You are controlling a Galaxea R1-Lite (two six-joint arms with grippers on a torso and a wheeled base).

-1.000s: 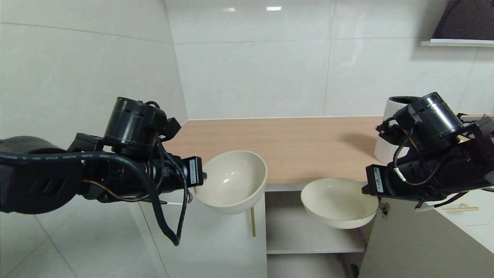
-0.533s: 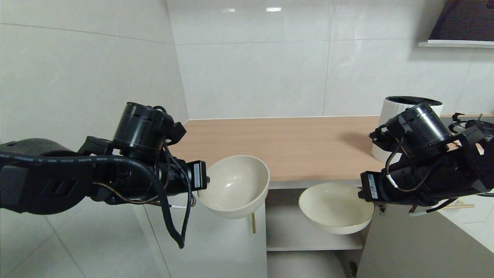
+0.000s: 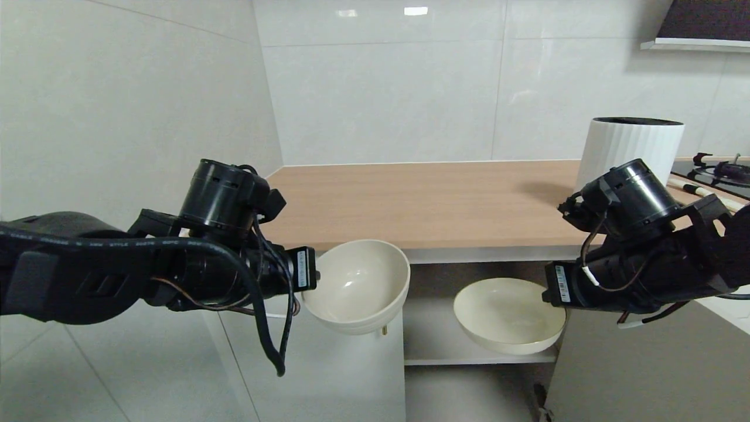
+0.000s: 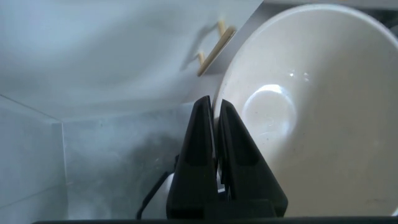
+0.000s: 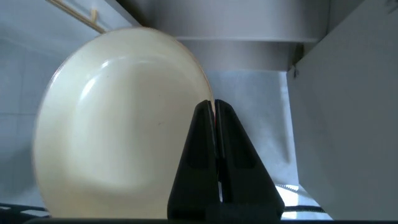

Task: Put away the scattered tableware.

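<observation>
The left pincer [image 3: 316,273] stays clamped tight on the rim of the deep cream ceramic bowl [image 3: 358,284], the right pincer [image 3: 546,292] likewise on the shallow cream dish [image 3: 507,315] at the bowl's 3 o'clock. A second ago both hung near the front edge of the wooden bench [image 3: 433,199]; now they still hang there, the open cabinet's white shelf [image 3: 432,350] at their 6 o'clock.

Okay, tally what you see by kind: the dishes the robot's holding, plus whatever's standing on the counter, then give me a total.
Deep cream bowl: 1, clamped at its rim by the left gripper
Shallow cream plate: 1, clamped at its rim by the right gripper
White ribbed container: 1, standing on the wooden counter
Total: 3
</observation>
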